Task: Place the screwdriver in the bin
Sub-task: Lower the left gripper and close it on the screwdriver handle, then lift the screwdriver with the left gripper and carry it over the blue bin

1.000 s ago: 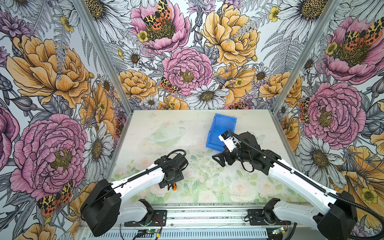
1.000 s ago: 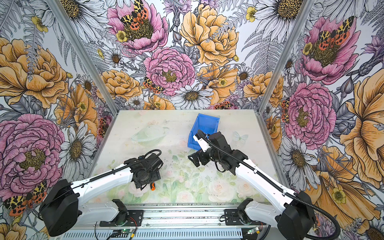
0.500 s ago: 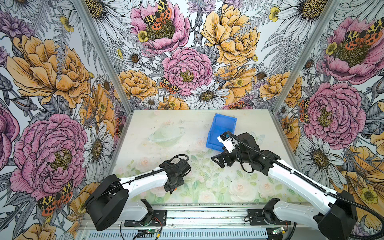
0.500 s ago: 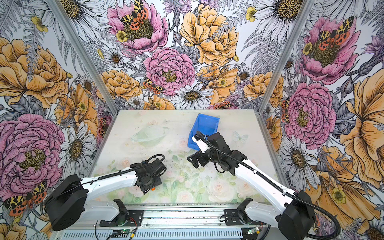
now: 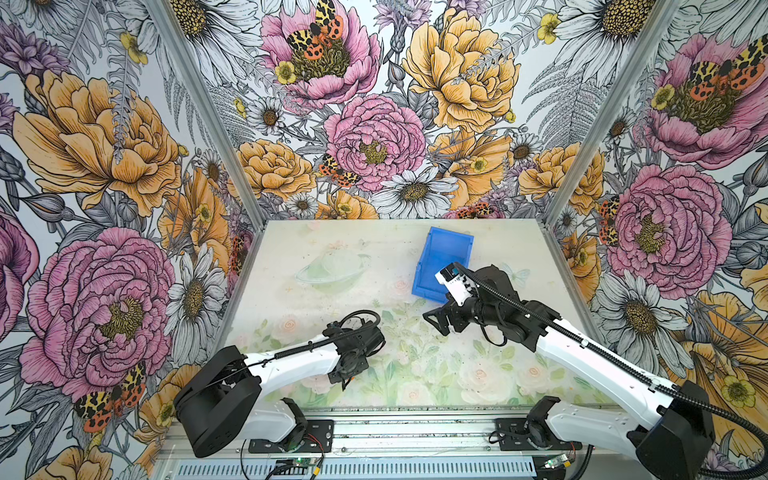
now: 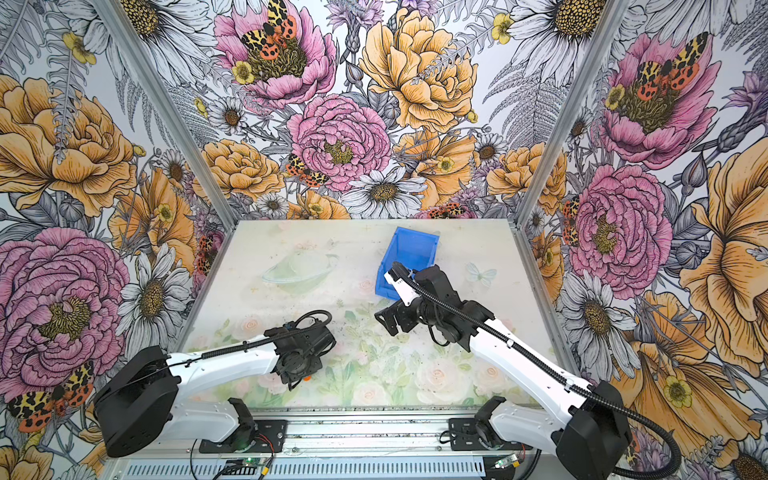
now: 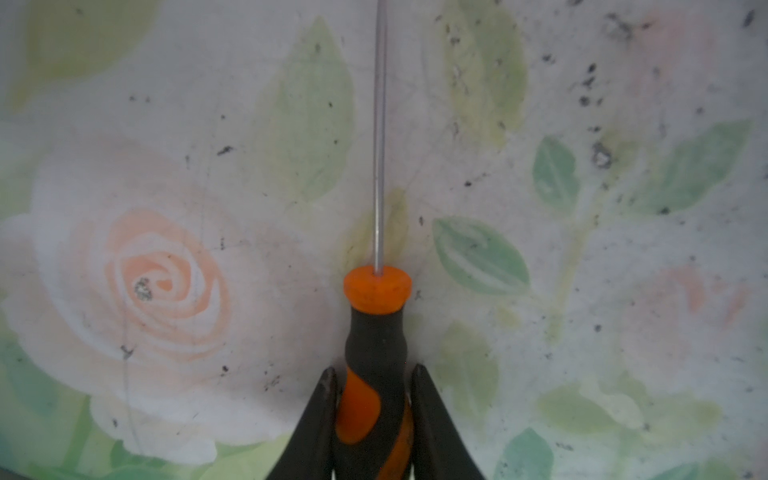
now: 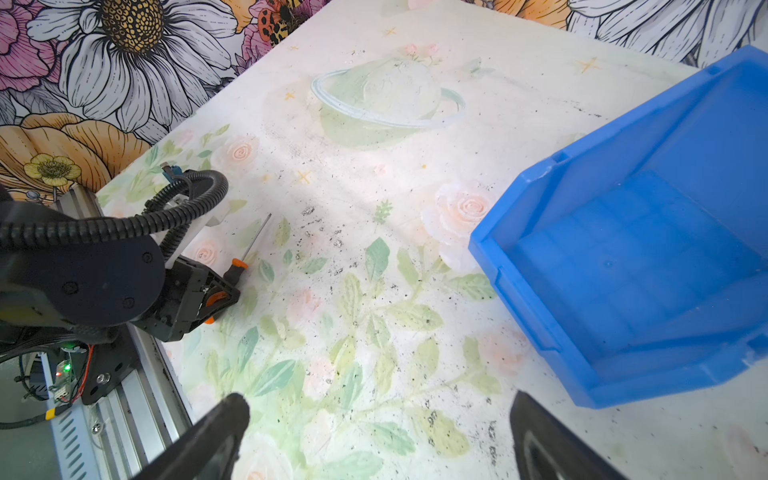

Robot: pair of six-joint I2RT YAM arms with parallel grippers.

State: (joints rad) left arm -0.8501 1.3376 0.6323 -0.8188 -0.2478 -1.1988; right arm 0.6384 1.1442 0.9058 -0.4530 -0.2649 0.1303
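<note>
In both top views we are seeing the left hand (image 5: 344, 377) low over the near part of the bench (image 5: 291, 257), left of the middle. In a top view only a speck of orange from the screwdriver (image 6: 306, 378) is showing under it. The blue bin (image 5: 441, 251) is sitting well apart from it, toward the far right, with its lower front lip facing the near edge. The right hand (image 5: 436, 324) is hanging between the 2, just beside that lip, and so is nearer to the bin.

In the left wrist view the left hand is clenching the orange-and-black handle of the screwdriver (image 7: 376, 324), with 1 finger on each side. The thin shaft is running straight out ahead, in line with the hand. Whether the tool is resting on the bench or just clear of it, we cannot tell.

In the right wrist view the right hand (image 8: 380, 403) is spread wide and grasping nothing. The screwdriver (image 8: 239, 266) is slanting away from the rail, with its tip toward the far side. The bin (image 8: 623, 270) is lying empty.

We are judging that the carry is turning on 1 relation: the bin lies away and to the right of the gripped tool. The right arm is standing close to that line.
</note>
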